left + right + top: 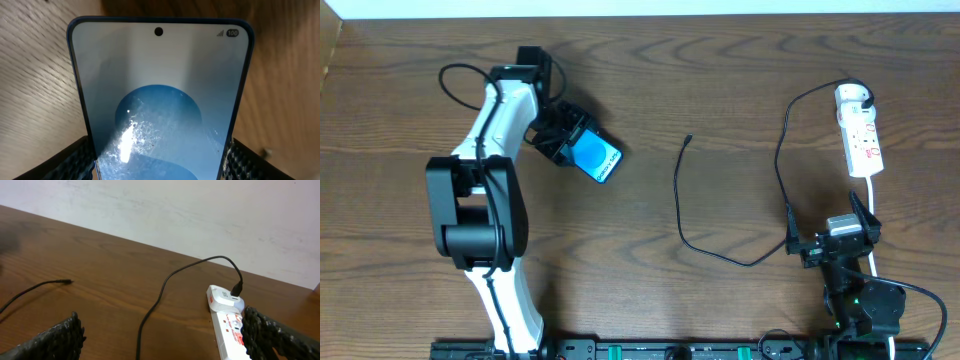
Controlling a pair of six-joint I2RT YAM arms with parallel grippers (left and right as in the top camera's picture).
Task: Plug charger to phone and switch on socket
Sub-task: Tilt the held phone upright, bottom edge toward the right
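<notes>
Left gripper clamps phone by side edges (screen lit, facing up). Right gripper spread wide, empty. Socket just ahead-right of it. Charger cable runs between its fingers, tip ahead-left.

overhead: top-down | left wrist: near phone, angle unclear | right wrist: low, toward socket
</notes>
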